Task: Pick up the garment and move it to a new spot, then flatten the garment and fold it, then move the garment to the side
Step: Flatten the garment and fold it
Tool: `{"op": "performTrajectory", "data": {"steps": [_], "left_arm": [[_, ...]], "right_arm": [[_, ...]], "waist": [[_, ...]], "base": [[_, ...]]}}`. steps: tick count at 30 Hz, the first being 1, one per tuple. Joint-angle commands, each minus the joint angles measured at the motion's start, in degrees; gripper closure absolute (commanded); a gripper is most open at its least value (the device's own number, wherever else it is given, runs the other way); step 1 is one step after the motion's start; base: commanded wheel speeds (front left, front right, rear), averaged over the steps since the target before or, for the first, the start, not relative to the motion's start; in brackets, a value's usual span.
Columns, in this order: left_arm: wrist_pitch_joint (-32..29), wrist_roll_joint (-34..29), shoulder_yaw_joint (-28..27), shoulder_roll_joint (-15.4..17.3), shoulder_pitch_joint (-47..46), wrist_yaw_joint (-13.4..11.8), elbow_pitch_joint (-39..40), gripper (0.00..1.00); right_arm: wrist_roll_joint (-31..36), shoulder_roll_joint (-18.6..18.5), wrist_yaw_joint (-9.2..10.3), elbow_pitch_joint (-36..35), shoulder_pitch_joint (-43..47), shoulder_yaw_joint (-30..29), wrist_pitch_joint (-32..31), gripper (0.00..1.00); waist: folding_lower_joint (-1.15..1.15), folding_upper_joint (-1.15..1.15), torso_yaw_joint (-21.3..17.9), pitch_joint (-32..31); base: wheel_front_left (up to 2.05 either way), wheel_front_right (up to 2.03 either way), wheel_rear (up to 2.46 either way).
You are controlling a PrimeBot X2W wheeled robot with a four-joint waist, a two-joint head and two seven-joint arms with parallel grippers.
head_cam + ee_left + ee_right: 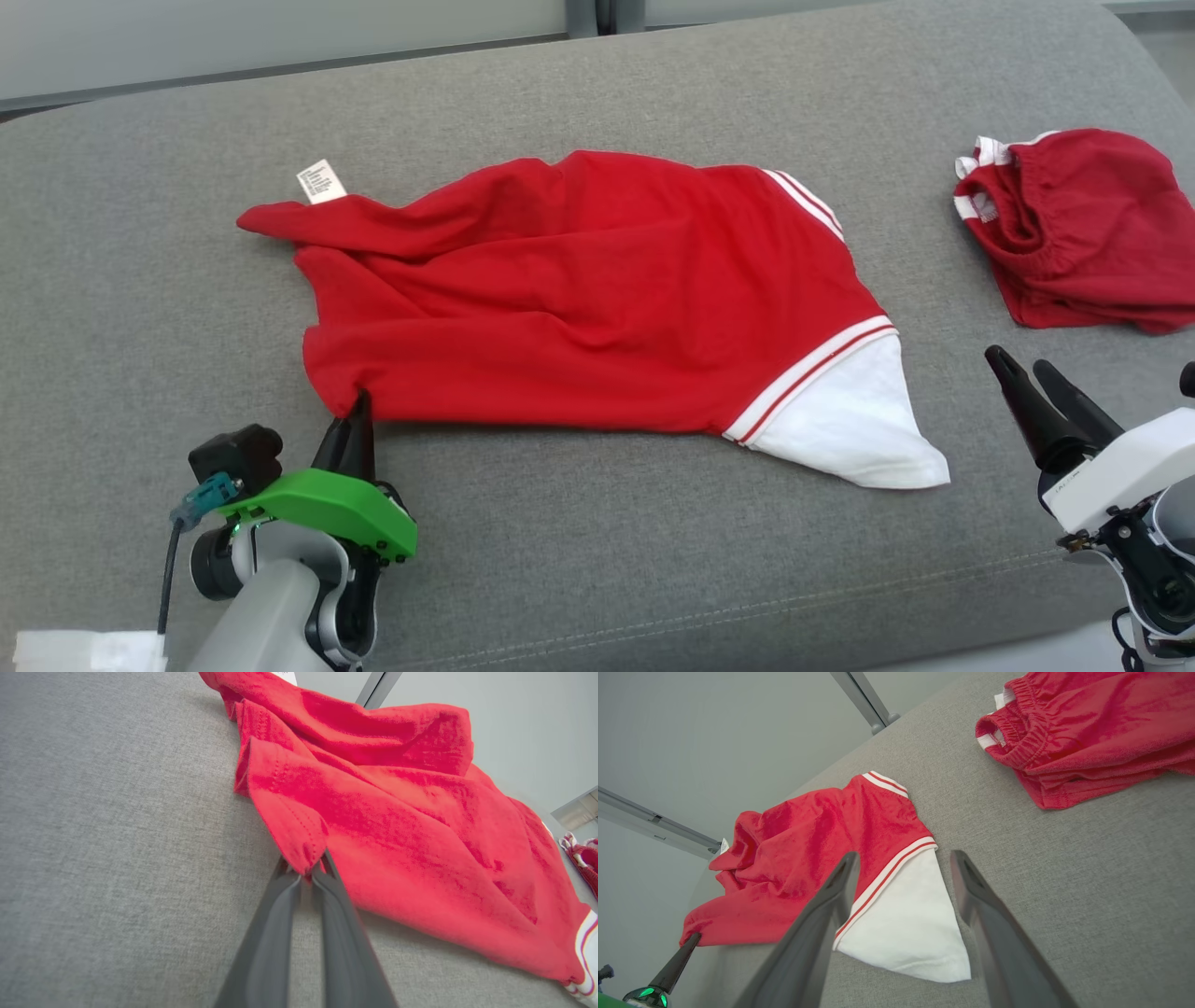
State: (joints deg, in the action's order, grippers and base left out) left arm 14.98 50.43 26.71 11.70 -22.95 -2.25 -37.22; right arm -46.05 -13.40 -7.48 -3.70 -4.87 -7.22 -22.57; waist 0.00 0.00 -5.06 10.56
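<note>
A red garment (597, 289) with a white panel and red-white stripes lies rumpled across the grey cushion (579, 103). A white label sticks up at its far left corner. My left gripper (358, 411) is shut on the garment's near left corner; in the left wrist view the red garment (397, 812) has its hem pinched between the fingertips of the left gripper (306, 868). My right gripper (1018, 366) stands open at the right, above the cushion, apart from the white panel (906, 919), with nothing between the fingers of the right gripper (903, 856).
A second red garment (1074, 229) with an elastic waistband and white trim lies bunched at the far right of the cushion. The cushion's front seam runs along the near edge. A pale wall with a grey rail stands behind.
</note>
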Motion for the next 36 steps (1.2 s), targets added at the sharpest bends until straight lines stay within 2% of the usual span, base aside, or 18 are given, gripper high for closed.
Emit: {"op": "performTrajectory", "data": {"steps": [1,5,11,15,17,18,19,20,29,36], "left_arm": [[0.22,-0.7,-0.42,0.56,2.02,-0.55,2.0,1.0],[-1.12,-0.77,-0.14,2.02,6.41,-2.53,8.37,1.0],[-7.31,0.46,-0.1,4.78,13.47,-9.14,18.99,1.0],[-9.94,1.58,0.02,5.0,16.13,-11.45,21.87,0.99],[-10.47,1.17,0.16,5.32,16.57,-12.27,21.14,0.69],[-10.47,1.17,0.16,5.32,16.57,-12.27,21.14,0.69],[-10.46,1.15,0.06,5.21,16.67,-12.67,20.63,0.18],[-10.58,1.56,0.02,4.88,16.79,-12.89,20.12,0.0],[-8.18,0.03,-1.4,7.7,18.35,-14.87,16.55,0.0],[-4.68,0.0,-3.31,8.78,20.38,-15.26,20.92,0.0]], "right_arm": [[-0.1,0.03,-0.01,0.36,0.75,-0.05,0.31,0.0],[-0.23,0.18,-0.02,0.62,1.18,-0.19,0.15,0.0],[-0.08,0.56,-0.01,1.21,1.47,0.26,0.02,0.0],[0.05,0.72,-0.01,2.08,0.84,1.25,0.2,0.0],[0.27,0.71,-0.01,2.62,0.4,1.79,0.38,0.0],[0.27,0.71,-0.01,2.62,0.4,1.79,0.38,0.0],[0.37,0.63,-0.01,2.9,0.29,1.89,0.49,0.0],[0.46,0.61,-0.01,3.18,0.16,2.1,0.54,0.0],[1.05,0.35,-0.01,3.99,1.53,1.84,2.51,0.0],[2.77,1.26,-0.01,2.86,2.54,1.57,5.27,0.0]], "waist": [[0.0,0.0,1.86,-1.4],[0.0,0.0,3.43,-2.02],[0.0,0.0,4.76,-2.12],[0.0,0.0,4.58,-1.95],[0.0,0.0,4.11,-2.03],[0.0,0.0,4.11,-2.03],[0.0,0.0,3.9,-2.08],[0.0,0.0,3.67,-2.19],[0.0,0.0,3.39,-3.68],[0.0,0.0,4.55,-5.86]], "base": [[0.0,0.0,0.0],[0.0,0.0,0.0],[0.0,0.0,0.0],[0.0,0.0,0.0],[0.0,0.0,0.0],[0.0,0.0,0.0],[0.0,0.0,0.0],[0.0,0.0,0.0],[0.0,0.0,0.0],[0.0,0.0,0.0]]}}
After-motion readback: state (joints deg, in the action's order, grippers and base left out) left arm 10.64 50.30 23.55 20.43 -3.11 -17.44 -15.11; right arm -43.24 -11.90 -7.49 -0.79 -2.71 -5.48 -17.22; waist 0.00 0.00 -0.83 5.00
